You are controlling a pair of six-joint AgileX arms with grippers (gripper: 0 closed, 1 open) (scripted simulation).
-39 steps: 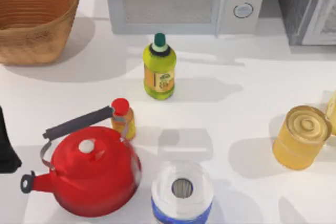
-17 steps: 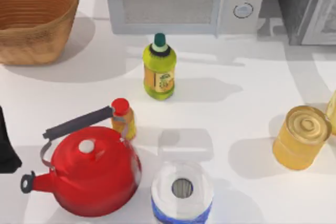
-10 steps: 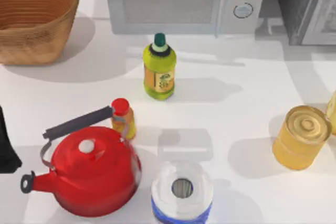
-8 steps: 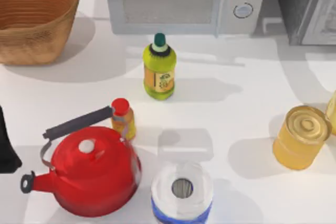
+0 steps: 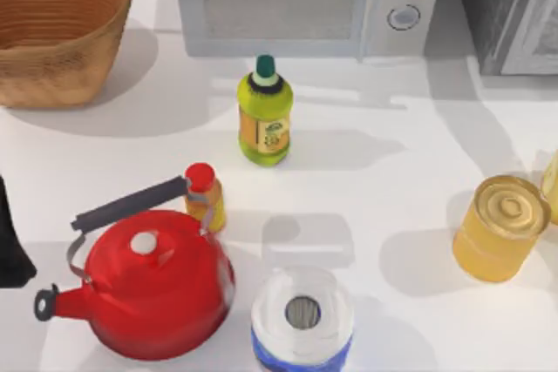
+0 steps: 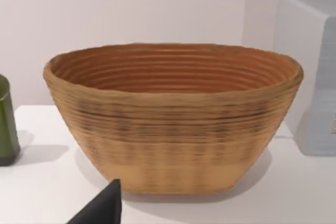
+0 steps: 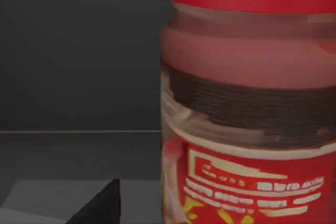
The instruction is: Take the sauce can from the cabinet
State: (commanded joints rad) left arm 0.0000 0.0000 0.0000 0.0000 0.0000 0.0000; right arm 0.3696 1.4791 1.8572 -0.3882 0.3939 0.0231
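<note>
The sauce can [image 7: 249, 108] looms close in the right wrist view, upright, with a red lid, a dark red-brown body and a red label. It stands on the dark shelf inside the cabinet [image 7: 79, 66]. My right gripper [image 7: 100, 208] is within the cabinet, right in front of the can and a little to its side, and no contact shows. From above, the cabinet [image 5: 501, 2] is the dark grey unit at the back right with a light grey door [image 5: 540, 37]. My left arm [image 5: 7, 246] rests at the table's left edge.
On the table stand a pale microwave [image 5: 305, 2], a wicker basket [image 5: 52, 28], a green bottle [image 5: 264, 112], a red kettle [image 5: 148, 289], a small red-capped yellow bottle [image 5: 205, 198], a paper roll [image 5: 302, 318] and a golden can [image 5: 499, 228].
Shadows at the table's back right, in front of the cabinet, have shifted. Nothing on the table has moved, and the left arm is still.
</note>
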